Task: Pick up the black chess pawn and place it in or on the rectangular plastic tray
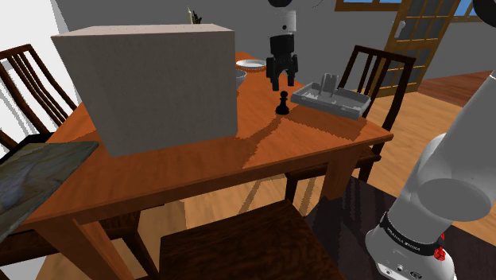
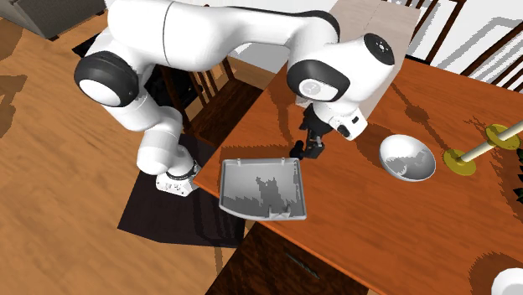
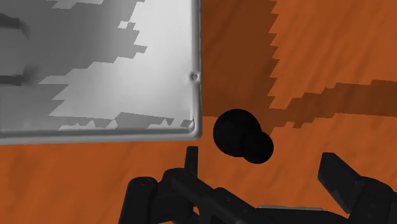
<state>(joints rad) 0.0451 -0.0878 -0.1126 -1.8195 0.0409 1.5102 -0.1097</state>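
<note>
Bare tabletop (image 3: pixel 331 51) lies open around the black pawn (image 3: pixel 236 132) except toward the grey tray (image 3: pixel 127 38), whose rim runs just beside it. The big box (image 1: pixel 151 79) and the bowl (image 2: pixel 406 157) stand apart from the claw (image 1: pixel 283 81).

In the wrist view you get just one corner of the tray (image 3: pixel 95 76); the rest runs off the picture's edges. The pawn (image 3: pixel 236 132) is seen from above, but its head covers only a small part of its base. In the shoulder view the box (image 1: pixel 151 79) hides most of the bowl (image 1: pixel 240 77), and the arm (image 1: pixel 449 179) leaves at the right edge and re-enters at the top, its middle cut off. In the second exterior view the wrist covers most of the gripper (image 2: pixel 312 144).
</note>
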